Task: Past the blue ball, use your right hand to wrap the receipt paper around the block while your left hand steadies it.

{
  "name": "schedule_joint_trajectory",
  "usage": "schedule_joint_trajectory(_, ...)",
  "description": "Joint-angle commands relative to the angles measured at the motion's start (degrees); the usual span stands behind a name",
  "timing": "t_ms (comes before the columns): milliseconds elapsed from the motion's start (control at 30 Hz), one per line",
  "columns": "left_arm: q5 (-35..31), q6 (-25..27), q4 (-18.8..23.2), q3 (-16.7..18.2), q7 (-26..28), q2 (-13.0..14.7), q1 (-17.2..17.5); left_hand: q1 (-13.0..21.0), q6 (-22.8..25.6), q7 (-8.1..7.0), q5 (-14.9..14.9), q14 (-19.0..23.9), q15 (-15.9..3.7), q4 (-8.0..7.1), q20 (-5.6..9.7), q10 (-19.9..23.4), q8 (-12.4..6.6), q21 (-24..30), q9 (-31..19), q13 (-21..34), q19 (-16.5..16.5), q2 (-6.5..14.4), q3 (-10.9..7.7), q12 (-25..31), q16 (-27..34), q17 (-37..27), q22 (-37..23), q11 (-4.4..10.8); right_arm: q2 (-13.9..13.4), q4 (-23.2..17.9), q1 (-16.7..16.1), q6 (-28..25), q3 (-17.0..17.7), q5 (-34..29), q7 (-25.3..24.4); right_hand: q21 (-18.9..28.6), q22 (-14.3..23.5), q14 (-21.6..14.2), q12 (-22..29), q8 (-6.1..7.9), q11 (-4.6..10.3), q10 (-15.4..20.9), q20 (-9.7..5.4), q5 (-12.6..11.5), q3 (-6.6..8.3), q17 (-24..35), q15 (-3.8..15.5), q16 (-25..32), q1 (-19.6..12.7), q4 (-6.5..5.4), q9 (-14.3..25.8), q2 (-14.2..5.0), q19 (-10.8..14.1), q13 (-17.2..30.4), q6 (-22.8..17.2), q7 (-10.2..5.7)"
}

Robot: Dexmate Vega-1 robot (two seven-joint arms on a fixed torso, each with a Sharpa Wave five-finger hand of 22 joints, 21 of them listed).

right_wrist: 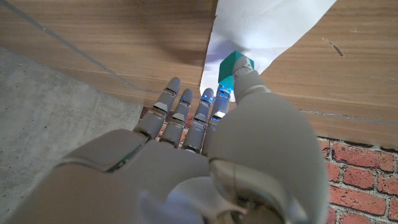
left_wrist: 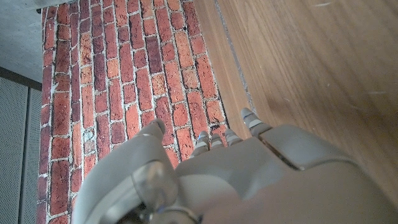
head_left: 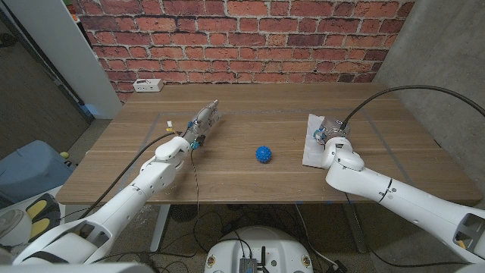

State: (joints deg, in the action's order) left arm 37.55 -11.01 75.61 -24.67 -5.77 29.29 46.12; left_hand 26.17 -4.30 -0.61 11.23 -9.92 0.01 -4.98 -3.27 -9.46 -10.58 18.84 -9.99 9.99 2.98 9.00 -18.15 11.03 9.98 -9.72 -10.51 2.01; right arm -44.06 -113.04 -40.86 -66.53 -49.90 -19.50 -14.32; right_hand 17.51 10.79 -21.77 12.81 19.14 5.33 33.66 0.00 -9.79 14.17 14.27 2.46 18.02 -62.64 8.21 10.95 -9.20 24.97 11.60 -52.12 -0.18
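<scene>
Head view: the receipt paper (head_left: 312,141) lies on the desk (head_left: 250,178) at the right, well right of the blue ball (head_left: 264,154), with the right hand (head_left: 331,137) over it; whether that hand grips anything I cannot tell here. The left hand (head_left: 198,126) rests far off, fingers extended. Left wrist view: its fingers (left_wrist: 211,140) reach out, holding nothing. Right wrist view: the teal block (right_wrist: 233,68) is held over the thin, easily creased paper, between the thumb and fingers; the block is probably light and rigid, best steadied by its sides.
</scene>
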Motion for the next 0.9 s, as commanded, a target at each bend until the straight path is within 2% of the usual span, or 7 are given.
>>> schedule_joint_trajectory(33,0.1,0.38,1.68,0.14,0.42,0.66,1.05,-0.41,0.07,0.08,-0.16,-0.87,0.28,0.03,-0.29,-0.1,0.14,-0.2,-0.11,0.31,-0.39,0.07,-0.38,0.14,0.26,-0.15,-0.22,-0.17,-0.87,-0.83,0.96,-1.14,-1.56,3.54,1.09,-0.08,0.28,0.31,-0.04,2.61,-0.13,0.1,0.0,-0.38,0.23,0.25,8.16,0.32,-0.88,-0.37,1.76,-0.69,-0.1,0.27,-2.77,-1.33)
schedule_joint_trajectory(233,0.03,0.42,2.33,0.16,0.54,0.97,1.46,-0.5,0.05,0.04,-0.16,-0.84,0.29,0.07,-0.27,-0.11,0.14,-0.3,-0.11,0.31,-0.45,0.06,-0.44,0.14,0.27,-0.14,-0.23,-0.13,-0.76,-0.9,0.85,-1.45,-1.72,4.79,0.27,-0.04,0.29,0.41,-0.13,2.46,-0.33,0.1,0.12,-0.38,0.16,0.33,7.97,0.38,-0.93,-0.41,1.73,-0.61,-0.05,0.3,-2.42,-1.67)
schedule_joint_trajectory(500,-0.14,0.29,3.1,0.2,0.86,1.19,1.83,-0.59,0.11,-0.01,-0.16,-0.81,0.24,0.13,-0.18,-0.11,0.12,-0.39,-0.1,0.31,-0.51,0.03,-0.48,0.14,0.27,-0.13,-0.23,-0.07,-1.55,-1.19,1.31,-1.1,-1.79,6.79,0.6,-0.03,0.29,0.7,-0.73,0.62,-0.84,-0.99,0.99,-0.21,-1.03,0.28,7.32,0.38,0.07,-0.77,1.54,0.74,-0.1,0.37,1.51,-2.01)
schedule_joint_trajectory(633,-0.33,0.31,3.4,0.08,0.99,1.24,1.92,-0.65,0.14,0.02,-0.16,-0.82,0.29,0.16,-0.27,-0.07,0.11,-0.47,-0.1,0.31,-0.48,0.01,-0.5,0.15,0.26,-0.13,-0.23,-0.1,-2.01,-1.68,0.99,-0.92,-1.26,7.63,0.12,-0.33,0.23,1.71,-1.32,-2.12,-1.5,-2.86,1.65,-0.44,-2.15,0.08,6.49,-0.07,1.2,-1.0,1.06,1.62,-0.69,0.42,6.52,-2.88)
schedule_joint_trajectory(667,-0.36,0.29,3.46,0.06,1.03,1.23,1.94,-0.66,0.13,-0.01,-0.16,-0.82,0.23,0.17,-0.3,-0.07,0.11,-0.49,-0.1,0.31,-0.48,0.01,-0.51,0.15,0.26,-0.13,-0.23,-0.09,-2.19,-1.86,0.98,-0.95,-1.2,7.8,0.12,-0.38,0.21,1.66,-1.67,-3.43,-1.3,-4.2,1.72,-0.53,-2.48,0.03,6.36,-0.06,1.51,-1.02,0.86,1.78,-0.7,0.42,8.85,-3.63)
schedule_joint_trajectory(767,-0.9,0.36,3.89,-0.13,1.36,1.44,1.96,-0.69,0.12,-0.04,-0.16,-0.78,0.22,0.19,-0.37,-0.01,0.12,-0.52,-0.1,0.31,-0.49,0.0,-0.52,0.18,0.27,-0.13,-0.23,-0.16,-2.58,-2.38,0.49,-0.48,-0.45,8.49,-0.35,-0.56,0.17,2.17,-1.86,-5.85,-1.8,-5.91,2.19,-0.7,-3.18,-0.13,6.02,-0.32,2.22,-1.1,0.59,2.24,-0.9,0.44,13.18,-4.39)
schedule_joint_trajectory(900,-2.75,0.8,4.92,-0.75,2.21,2.25,1.71,-0.72,0.13,-0.28,-0.17,-0.72,0.14,0.27,-0.62,0.05,0.12,-0.6,-0.1,0.31,-0.5,-0.05,-0.56,0.2,0.28,-0.11,-0.23,-0.12,-3.21,-3.23,-0.27,0.33,0.51,9.26,-0.96,-0.83,0.15,2.84,-2.18,-7.82,-1.97,-8.33,2.64,-0.89,-4.02,-0.33,5.14,-0.7,3.25,-1.3,0.44,2.84,-1.27,0.46,17.23,-5.0)
